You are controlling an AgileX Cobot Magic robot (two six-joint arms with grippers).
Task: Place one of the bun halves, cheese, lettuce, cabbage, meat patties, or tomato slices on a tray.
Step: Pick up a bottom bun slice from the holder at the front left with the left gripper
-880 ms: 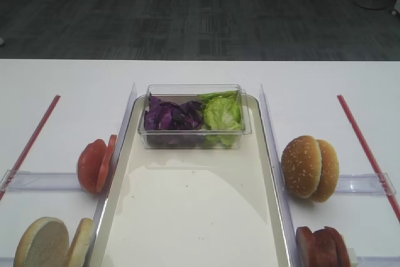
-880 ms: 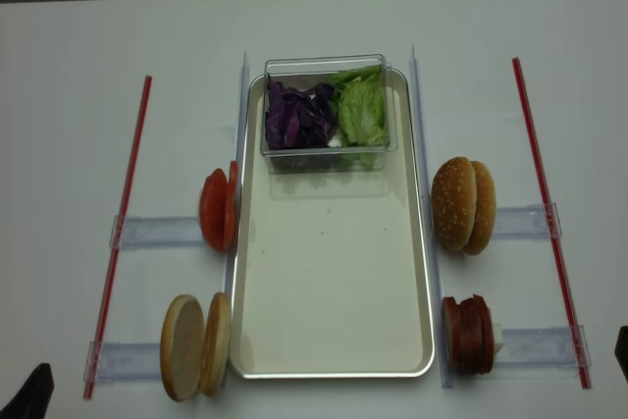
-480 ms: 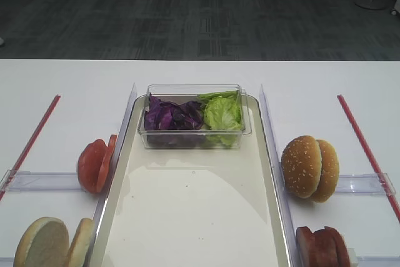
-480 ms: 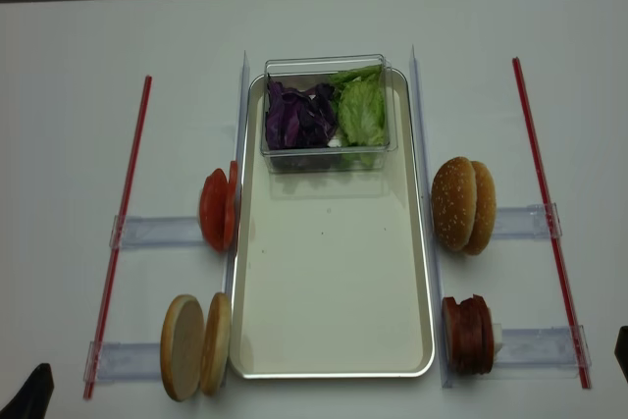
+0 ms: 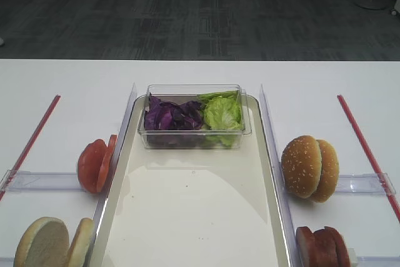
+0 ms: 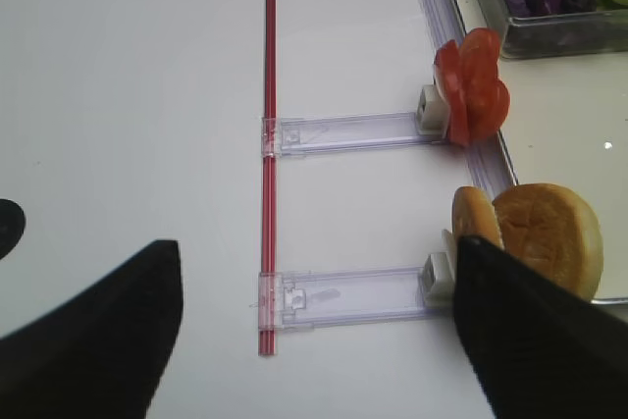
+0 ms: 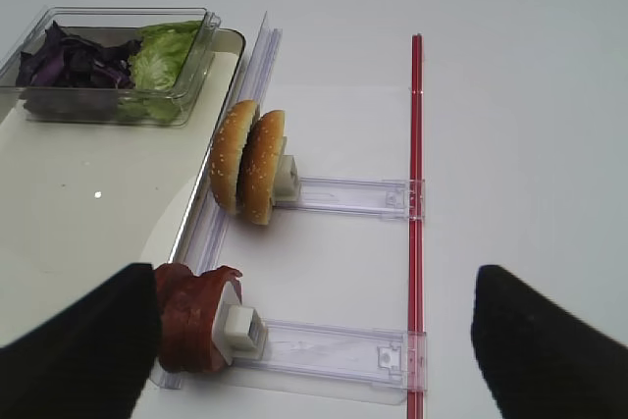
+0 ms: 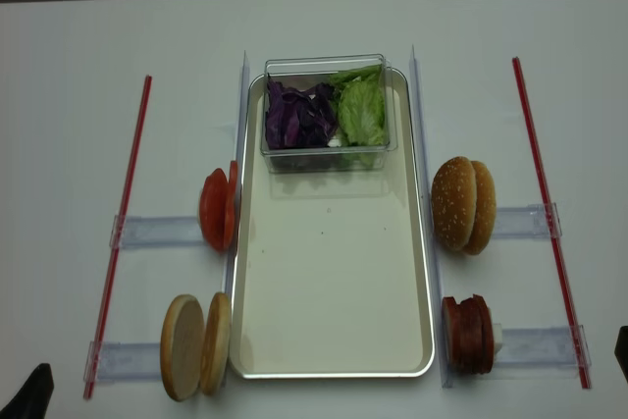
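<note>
The cream tray point(image 8: 334, 291) lies bare at mid-table, apart from a clear box at its far end holding purple cabbage point(image 8: 298, 117) and lettuce point(image 8: 362, 110). Left of the tray stand the tomato slices point(image 8: 218, 209) and, nearer, the bun halves point(image 8: 196, 345). The meat patties point(image 8: 468, 334) stand at its right front. No cheese shows. My left gripper point(image 6: 314, 340) hangs open over the slide rail left of the bun halves point(image 6: 535, 233), holding nothing. My right gripper point(image 7: 314, 350) is open too, empty, with its left finger beside the meat patties point(image 7: 196, 316).
Sesame-seeded buns point(image 8: 463, 204) stand on edge right of the tray. Each stack sits at the end of a clear plastic rail point(image 8: 157, 232). Red strips point(image 8: 123, 223) point(image 8: 545, 203) run along both outer sides. Clear upright walls point(image 5: 125, 123) flank the tray.
</note>
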